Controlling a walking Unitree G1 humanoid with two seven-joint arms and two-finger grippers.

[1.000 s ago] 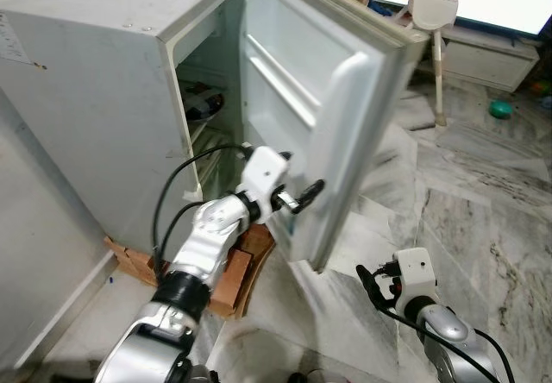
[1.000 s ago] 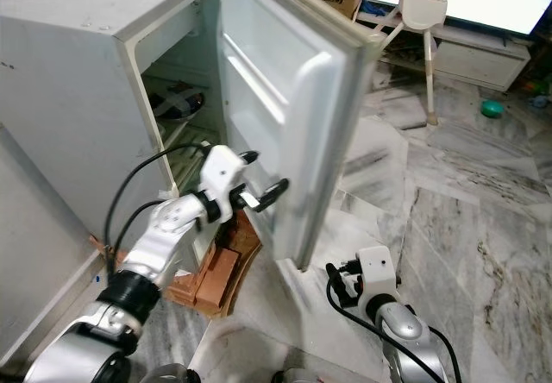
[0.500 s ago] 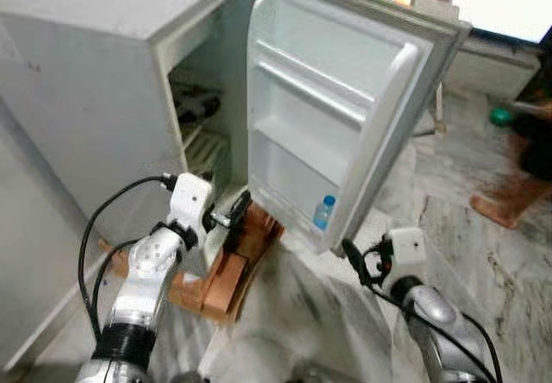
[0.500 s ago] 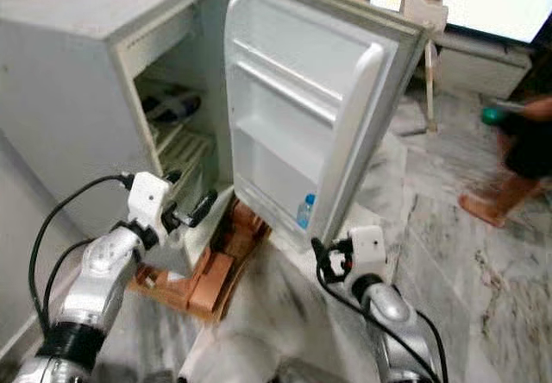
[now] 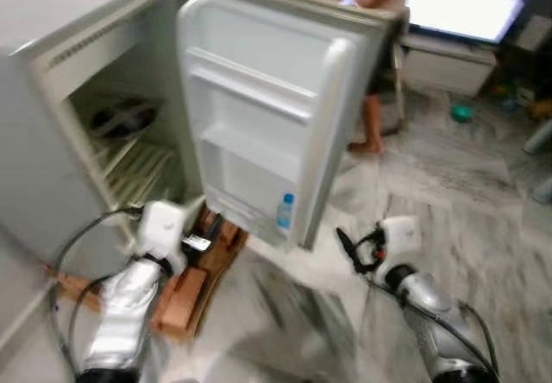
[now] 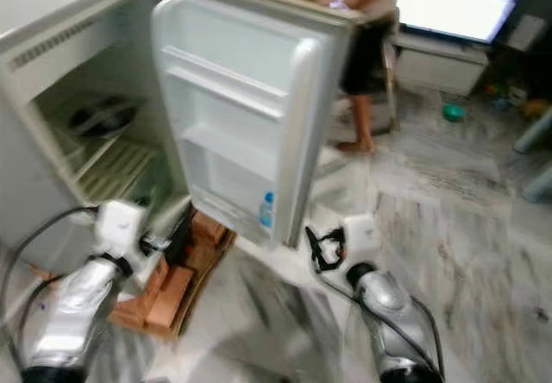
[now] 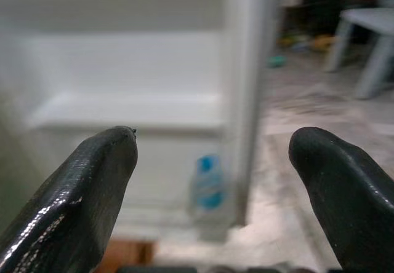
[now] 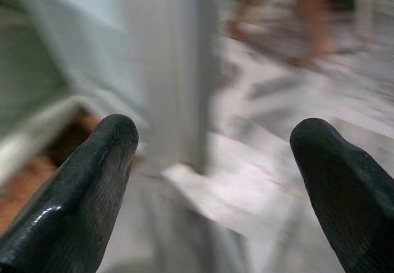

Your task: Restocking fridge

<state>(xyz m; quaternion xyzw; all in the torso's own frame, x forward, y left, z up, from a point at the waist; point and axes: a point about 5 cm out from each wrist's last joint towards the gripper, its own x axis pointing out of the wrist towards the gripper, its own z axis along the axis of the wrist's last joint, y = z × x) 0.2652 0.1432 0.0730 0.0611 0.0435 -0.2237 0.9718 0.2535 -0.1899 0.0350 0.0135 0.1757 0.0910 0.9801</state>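
The fridge (image 5: 52,116) stands with its door (image 5: 259,116) swung wide, and the one stocked item in sight on the door is a small water bottle (image 5: 285,211) with a blue cap, upright in the lowest door shelf (image 5: 250,209) near the door's free edge. The left gripper (image 5: 205,230) hangs low in front of the fridge's bottom, just beside a stack of bricks (image 5: 185,284) that props the cabinet; its two black fingers are spread wide with nothing between them, and in the left wrist view the bottle (image 7: 209,184) sits ahead of it, framed between the fingertips (image 7: 92,181) but well apart from them. From that gripper the bottle lies forward and a little up, toward the robot's right, with its long axis vertical. The right gripper (image 5: 352,249) hovers over the marble floor (image 5: 466,193) on the outer side of the door edge, also spread wide and empty; its wrist view looks at the door's edge (image 8: 172,70) and the floor beyond, heavily blurred. The bottle is to the left of that hand, behind the shelf rail, so the door's thickness stands between them. The left gripper looks to be the better placed of the two for anything on the door shelf, since it faces the shelf's open side. No item to restock is visible in either hand, so the task seems to be at an early stage. A person (image 6: 362,47) stands beyond the door, near a lit screen (image 5: 466,8).
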